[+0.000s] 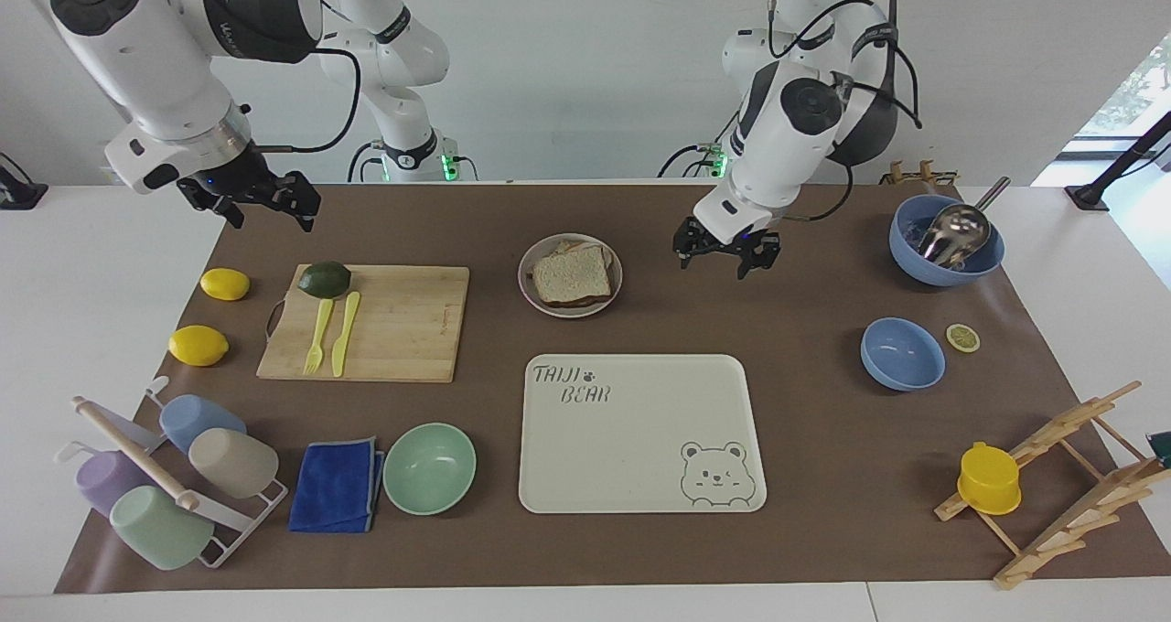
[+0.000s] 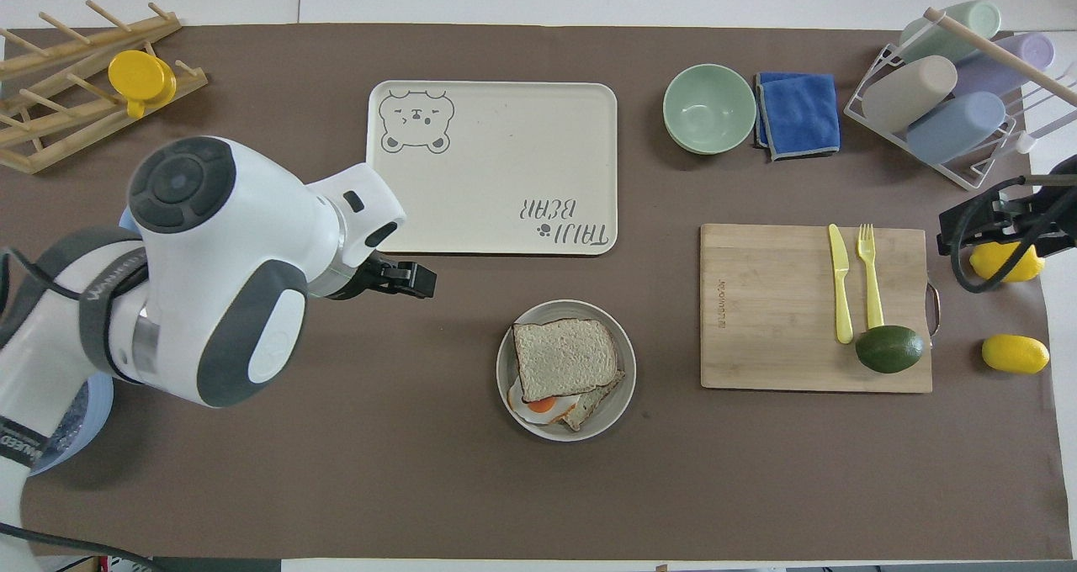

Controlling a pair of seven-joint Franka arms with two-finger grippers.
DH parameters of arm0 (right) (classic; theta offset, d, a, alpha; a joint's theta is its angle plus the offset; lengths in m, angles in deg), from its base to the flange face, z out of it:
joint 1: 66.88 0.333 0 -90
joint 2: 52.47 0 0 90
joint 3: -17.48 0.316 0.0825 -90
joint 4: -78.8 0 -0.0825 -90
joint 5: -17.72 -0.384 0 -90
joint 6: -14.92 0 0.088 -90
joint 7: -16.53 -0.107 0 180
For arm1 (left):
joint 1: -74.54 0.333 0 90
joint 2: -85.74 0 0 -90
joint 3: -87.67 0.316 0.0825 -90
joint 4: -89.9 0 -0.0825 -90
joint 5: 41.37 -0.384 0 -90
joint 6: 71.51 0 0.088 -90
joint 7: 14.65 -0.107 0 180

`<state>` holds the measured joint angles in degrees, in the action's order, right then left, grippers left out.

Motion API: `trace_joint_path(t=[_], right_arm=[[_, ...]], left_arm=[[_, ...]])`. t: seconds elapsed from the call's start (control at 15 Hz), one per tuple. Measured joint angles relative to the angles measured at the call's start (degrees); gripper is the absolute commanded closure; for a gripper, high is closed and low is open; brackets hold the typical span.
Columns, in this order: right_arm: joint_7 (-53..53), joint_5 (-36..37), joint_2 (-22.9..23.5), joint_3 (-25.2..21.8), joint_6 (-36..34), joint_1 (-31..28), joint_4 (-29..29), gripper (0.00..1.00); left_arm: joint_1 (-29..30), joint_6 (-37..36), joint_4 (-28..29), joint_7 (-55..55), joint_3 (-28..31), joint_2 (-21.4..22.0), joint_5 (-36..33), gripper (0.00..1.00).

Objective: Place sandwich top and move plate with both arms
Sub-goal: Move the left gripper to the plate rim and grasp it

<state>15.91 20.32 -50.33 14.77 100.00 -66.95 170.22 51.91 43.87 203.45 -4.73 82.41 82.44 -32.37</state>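
The plate (image 1: 526, 279) stands on the brown mat, nearer to the robots than the bear tray; it also shows in the overhead view (image 2: 627, 374). The sandwich top (image 1: 572, 274) lies on the plate, skewed over an egg-topped slice (image 2: 543, 405); in the overhead view the sandwich top (image 2: 562, 357) covers most of it. My left gripper (image 1: 714, 263) is open and empty, well above the bare mat beside the plate, toward the left arm's end (image 2: 421, 279). My right gripper (image 1: 272, 218) is open and empty, over the mat's edge by the cutting board's corner (image 2: 955, 223).
The cream bear tray (image 1: 640, 434) lies farther from the robots than the plate. A cutting board (image 1: 402, 325) holds an avocado, fork and knife; two lemons (image 1: 224, 284) lie beside it. Blue bowls (image 1: 901, 354) sit toward the left arm's end. A mint bowl (image 1: 430, 468), cloth and racks sit farthest.
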Motion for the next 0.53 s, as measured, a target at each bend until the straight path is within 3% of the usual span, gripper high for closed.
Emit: trace_joint_path(t=[0.2, 0.53], right_arm=[[0.0, 0.0, 0.0, 0.0, 0.0, 0.0, 0.0, 0.00], [0.0, 0.0, 0.0, -0.9, 0.0, 0.0, -0.1, 0.00]], left_arm=[[-3.4, 7.6, 4.9, 2.0, -0.1, -1.8, 0.4, 0.00], [-6.3, 11.5, 7.6, 6.9, -0.1, -4.4, 0.5, 0.00]])
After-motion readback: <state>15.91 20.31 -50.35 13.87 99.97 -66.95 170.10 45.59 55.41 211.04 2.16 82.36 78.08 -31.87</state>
